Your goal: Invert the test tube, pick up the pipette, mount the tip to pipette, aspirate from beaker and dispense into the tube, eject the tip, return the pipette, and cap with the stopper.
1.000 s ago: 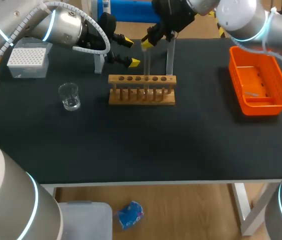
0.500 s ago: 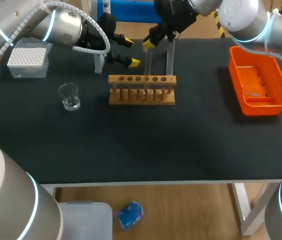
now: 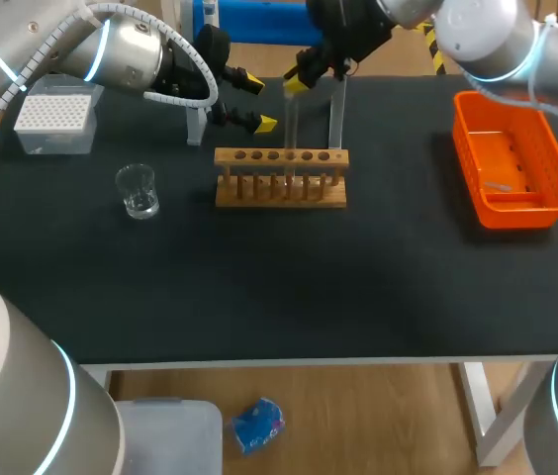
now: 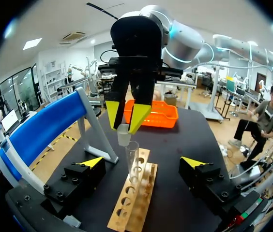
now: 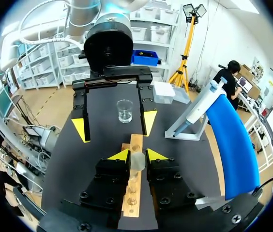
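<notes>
An upright clear test tube [image 3: 292,139] [image 4: 132,159] stands in the wooden rack [image 3: 279,180] [image 4: 135,200] [image 5: 130,191]. My right gripper [image 3: 296,83] [image 4: 124,123] [image 5: 137,155] hangs over it, shut on a pale stopper [image 4: 123,135] [image 5: 137,161] held just above the tube's mouth. My left gripper [image 3: 252,102] [image 4: 143,163] stands open beside the tube, both fingers to the left of it, touching nothing. Left of the rack is the glass beaker [image 3: 138,191] [image 5: 124,110]. The pipette [image 5: 200,107] rests on its stand behind the rack.
A white tip box [image 3: 54,121] [image 5: 164,92] sits at the back left. An orange bin [image 3: 510,158] [image 4: 152,112] stands at the right. The stand's legs [image 3: 336,107] rise just behind the rack. The table's front half holds nothing.
My right gripper with the stopper has drifted very slightly to the right and away. The left arm and the tube have not moved.
</notes>
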